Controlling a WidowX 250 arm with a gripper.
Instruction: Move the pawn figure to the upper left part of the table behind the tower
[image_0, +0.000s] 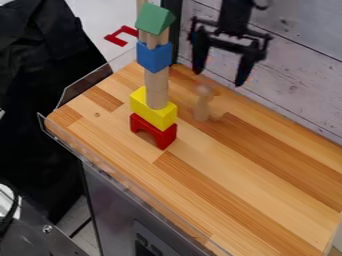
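Since the figure is meant to end up behind the tower, the upper left part of the pale wooden worktop (85, 112), edged by a transparent plastic guard (87, 84), is the likely goal. Next comes the tower, whose build explains its poise: a red arched block (153, 131) stands on its two feet as the base, and a yellow rectangular block (152, 109) supports a round, pale wooden column (157, 89). That column carries a blue block (153, 56), then short natural-wood pieces (153, 40) hold up a green triangular roof block (155, 19). So tall and narrow a stack would probably topple at a light knock, so the carry calls for a path around it or well above.

Just right of the tower, the small natural-wood pawn figure (202, 104) stands upright, its slim body and round head within reach of a grasp from overhead. Farther right and higher, the black claw (219, 76) hangs with its fingers spread and nothing between them, presumably so they can straddle the pawn once lined up and lowered.
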